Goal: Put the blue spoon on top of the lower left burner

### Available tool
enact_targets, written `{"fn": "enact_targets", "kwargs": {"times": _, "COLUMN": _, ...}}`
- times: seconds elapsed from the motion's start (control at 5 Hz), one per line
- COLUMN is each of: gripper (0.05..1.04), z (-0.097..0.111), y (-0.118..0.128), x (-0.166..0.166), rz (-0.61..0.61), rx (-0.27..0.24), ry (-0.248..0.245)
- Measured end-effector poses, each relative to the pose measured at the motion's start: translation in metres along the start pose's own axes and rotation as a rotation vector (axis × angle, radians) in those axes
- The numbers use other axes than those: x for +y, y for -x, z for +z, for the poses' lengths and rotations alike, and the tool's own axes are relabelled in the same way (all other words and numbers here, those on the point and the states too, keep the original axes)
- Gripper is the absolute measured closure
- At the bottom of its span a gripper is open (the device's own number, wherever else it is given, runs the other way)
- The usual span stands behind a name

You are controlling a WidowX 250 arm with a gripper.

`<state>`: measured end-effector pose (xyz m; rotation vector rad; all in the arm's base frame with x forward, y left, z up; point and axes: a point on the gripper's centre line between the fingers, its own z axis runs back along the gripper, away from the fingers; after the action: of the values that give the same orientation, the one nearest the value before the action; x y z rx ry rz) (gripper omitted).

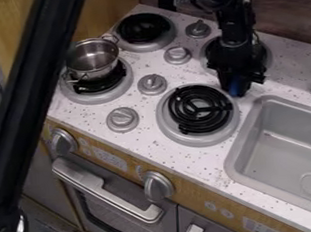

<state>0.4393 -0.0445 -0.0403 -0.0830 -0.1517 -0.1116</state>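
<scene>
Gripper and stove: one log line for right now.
gripper: near lower right burner | blue item: at gripper, shape unclear | pot: on lower left burner | placement: not done

Arm point(225, 0) in at top edge, R of ctr; jaws point(239, 86) (blk, approx. vert.) pointing dn.

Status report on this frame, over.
End effector above counter, near sink. Blue item at its tip, possibly the spoon. Metal pot on lower left burner, not in the way.
</scene>
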Motion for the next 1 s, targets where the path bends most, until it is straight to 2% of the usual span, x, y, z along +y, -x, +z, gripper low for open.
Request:
{"fn": "enact_targets", "kwargs": {"times": 0.2, "gripper": 0.674, "z": 0.028, "y": 0.010, "x": -0.009, "rz": -0.015, "rx": -0.031, "ry": 0.021}}
{"fn": "enact_targets", "kwargs": {"times": 0.4, "gripper": 0.674, "z": 0.051, "y": 0.028, "x": -0.003, "rz": 0.010, "rx": -0.046, "ry": 0.020}}
{"fn": "enact_targets", "kwargs": {"times": 0.6, "gripper": 0.674, "z": 0.049, "y": 0.058, "x": 0.012, "rz": 0.045, "rx": 0.015, "ry": 0.001}}
{"fn": "enact_targets", "kwargs": {"times": 0.8, "gripper": 0.674, "z": 0.043, "y": 0.072, "x": 0.021, "rz": 0.068, "rx": 0.043, "ry": -0.009}}
{"fn": "enact_targets", "kwargs": {"times": 1.0, "gripper": 0.674, "z": 0.025, "y": 0.080, "x": 0.032, "rz": 0.077, "rx": 0.104, "ry": -0.040}}
